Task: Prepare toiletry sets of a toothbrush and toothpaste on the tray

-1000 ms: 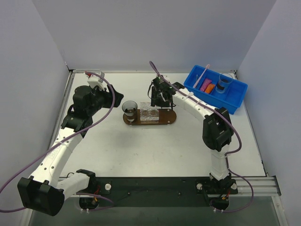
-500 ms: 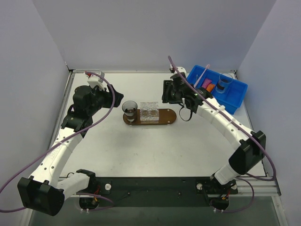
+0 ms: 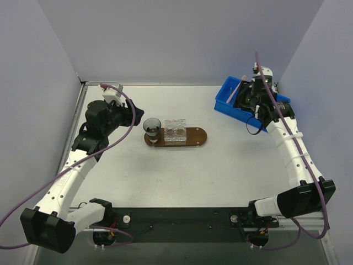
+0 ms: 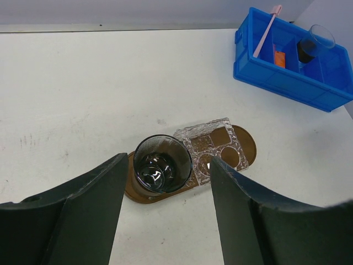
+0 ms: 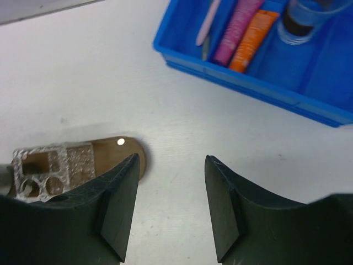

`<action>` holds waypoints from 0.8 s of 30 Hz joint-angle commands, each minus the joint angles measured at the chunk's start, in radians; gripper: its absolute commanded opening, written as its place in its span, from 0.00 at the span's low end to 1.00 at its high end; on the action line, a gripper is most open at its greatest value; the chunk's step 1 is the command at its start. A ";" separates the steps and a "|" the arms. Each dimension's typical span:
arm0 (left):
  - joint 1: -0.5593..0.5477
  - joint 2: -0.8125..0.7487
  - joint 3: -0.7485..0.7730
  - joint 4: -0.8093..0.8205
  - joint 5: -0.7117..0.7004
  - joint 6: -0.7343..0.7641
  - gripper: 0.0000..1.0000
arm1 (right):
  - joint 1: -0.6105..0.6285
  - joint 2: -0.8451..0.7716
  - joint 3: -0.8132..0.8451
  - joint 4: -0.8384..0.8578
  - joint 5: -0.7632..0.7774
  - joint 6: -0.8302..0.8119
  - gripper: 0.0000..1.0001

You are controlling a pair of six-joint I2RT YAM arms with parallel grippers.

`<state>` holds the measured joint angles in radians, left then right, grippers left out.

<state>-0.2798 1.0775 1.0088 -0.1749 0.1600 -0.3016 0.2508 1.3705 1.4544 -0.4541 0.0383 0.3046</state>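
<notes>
The dark-brown tray (image 3: 199, 137) lies mid-table with a glass and a clear holder on it. In the blue bin (image 3: 226, 102) at the back right lie the pale-pink toothbrush (image 5: 208, 22) and two toothpaste tubes, one magenta (image 5: 238, 27) and one orange (image 5: 252, 41). My right gripper (image 3: 246, 98) hovers open over the bin's near-left side with nothing between its fingers (image 5: 171, 158). My left gripper (image 3: 135, 117) hangs open to the left of the tray and holds nothing; in its wrist view the tray (image 4: 246, 149) sits beyond its fingers (image 4: 168, 160).
A dark glass (image 3: 152, 127) stands on the tray's left end, with a clear slotted holder (image 3: 176, 131) beside it. A second glass (image 5: 303, 16) stands in the bin's right part. Grey walls close the table at the back and sides.
My right arm has swung from the tray's far side to the right and now hangs over the blue bin. The left arm has not moved.
</notes>
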 commanded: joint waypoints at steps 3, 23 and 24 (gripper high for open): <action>0.001 -0.017 0.028 0.040 -0.008 0.021 0.70 | -0.238 0.079 0.006 0.061 -0.079 0.068 0.47; -0.001 0.005 0.028 0.031 -0.010 0.021 0.70 | -0.505 0.522 0.240 0.224 -0.006 0.338 0.44; 0.001 0.010 0.028 0.029 -0.010 0.022 0.70 | -0.505 0.533 0.254 0.224 -0.003 0.346 0.44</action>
<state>-0.2798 1.0794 1.0088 -0.1753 0.1600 -0.2932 -0.2584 1.8767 1.6131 -0.2749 -0.0212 0.5983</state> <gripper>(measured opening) 0.705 0.445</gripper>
